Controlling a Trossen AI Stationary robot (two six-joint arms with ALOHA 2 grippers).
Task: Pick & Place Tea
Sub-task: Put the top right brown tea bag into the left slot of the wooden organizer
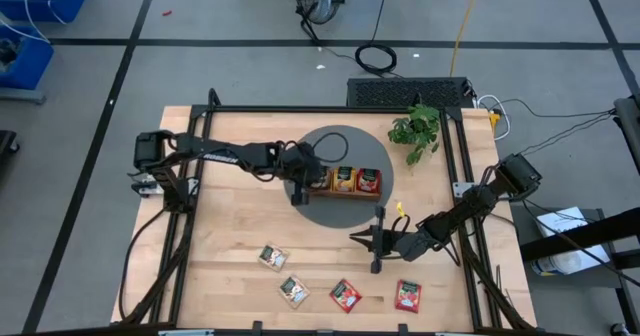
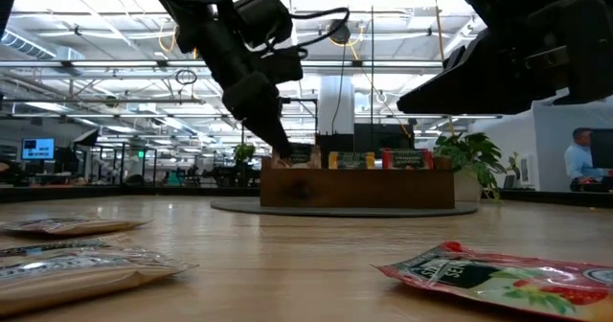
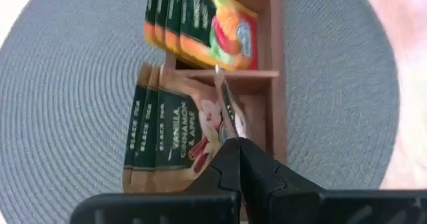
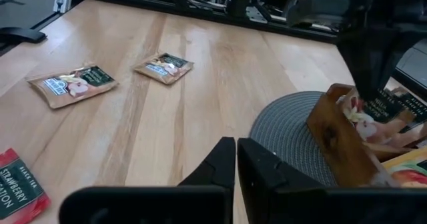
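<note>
My left end effector (image 3: 235, 144) pinches a cream sachet (image 3: 227, 107) at the tray (image 1: 343, 192); my right end effector (image 4: 236, 159) is pressed together, holding nothing.

The left one hangs over the tray's left compartment, its fingers closed on the thin edge of that upright sachet, beside more cream sachets (image 3: 167, 134) standing there. Orange sachets (image 1: 345, 180) fill the middle compartment and red ones (image 1: 369, 181) the right. The tray sits on a round grey mat (image 1: 340, 141) on the desk (image 1: 240, 226). My right arm hovers above the desk just in front of the mat. Two cream sachets (image 1: 273, 257) (image 1: 294, 291) and two red ones (image 1: 345, 295) (image 1: 408, 295) lie flat near the desk's front edge, well apart from the tray.
</note>
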